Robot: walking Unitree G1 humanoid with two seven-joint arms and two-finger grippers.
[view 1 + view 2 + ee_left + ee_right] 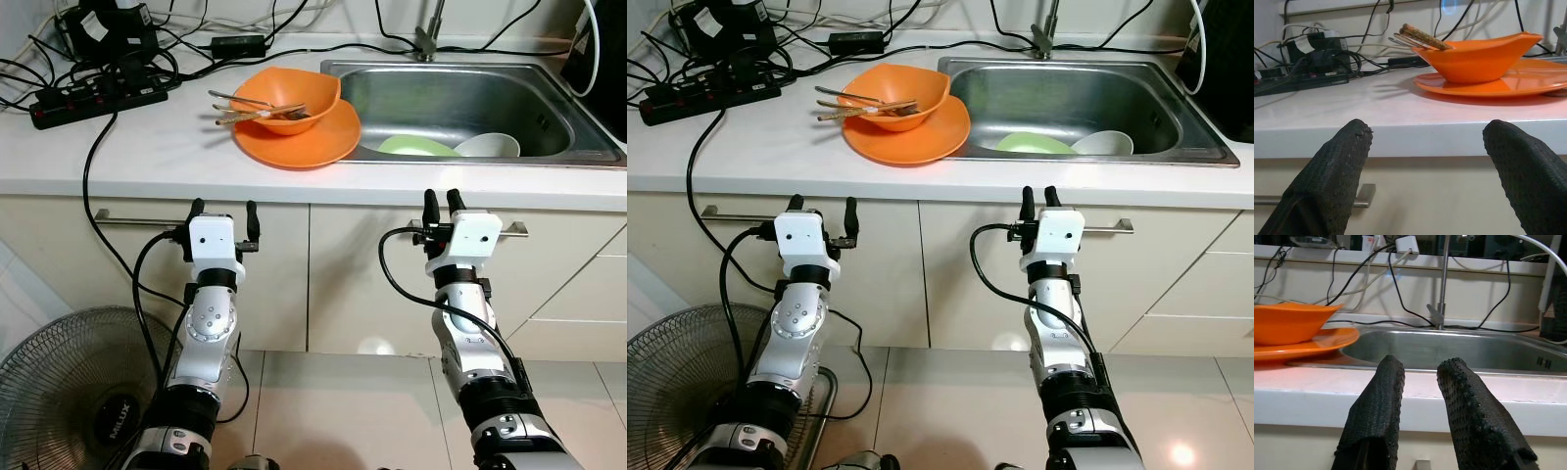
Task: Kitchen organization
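The left gripper (pixel 225 211) has its black fingers spread wide on nothing, raised just below the counter (pixel 167 147) edge in front of a cabinet door. The right gripper (pixel 439 202) holds its fingers close together with a narrow gap (nothing between them), below the sink (pixel 549 103). On the counter sits an orange bowl (pixel 294 96) holding cutlery (pixel 257 113), stacked on an orange plate (pixel 313 142) touching the sink's rim. A green plate (pixel 416 146) and white bowl (pixel 490 145) lie in the basin.

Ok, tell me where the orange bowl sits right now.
In the left eye view the orange bowl sits on the orange plate on the white counter, just left of the sink, with cutlery resting in it.
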